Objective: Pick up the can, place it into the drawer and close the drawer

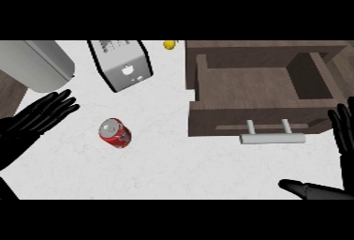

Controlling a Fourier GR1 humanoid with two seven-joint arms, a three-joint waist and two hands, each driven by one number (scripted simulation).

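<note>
The can (114, 132) stands upright on the white counter (173, 164), red body with a silver end facing up toward roughly 11 o'clock. Nothing touches it; it sits left of the view's centre.

At about 9 o'clock from the can, and apart from it, is the left hand (38, 117). It enters from the lower left edge, palm flat toward the viewer's side, fingers straight and spread, tips pointing toward 1 o'clock. It holds nothing.

At 3 o'clock from the can, well apart, stands the drawer (259, 89), dark wood, pulled open, its inside bare as far as can be seen. Its front panel faces 6 o'clock and carries a silver bar handle (272, 138) on two posts.

The right hand (342, 136) shows at the right edge, just beside the drawer's front corner. Its fingers are straight and point toward 12 o'clock; the thumb extends separately at the lower right, pointing toward 9 o'clock. The hand is widely spread and holds nothing. Contact with the drawer cannot be confirmed.

At 12 o'clock from the can, a silver box-shaped appliance (124, 63) sits tilted on the counter. A large rounded grey object (38, 65) occupies the upper left corner. A small yellow item (169, 44) shows at the top edge, just left of the drawer cabinet; its kind cannot be determined
</note>
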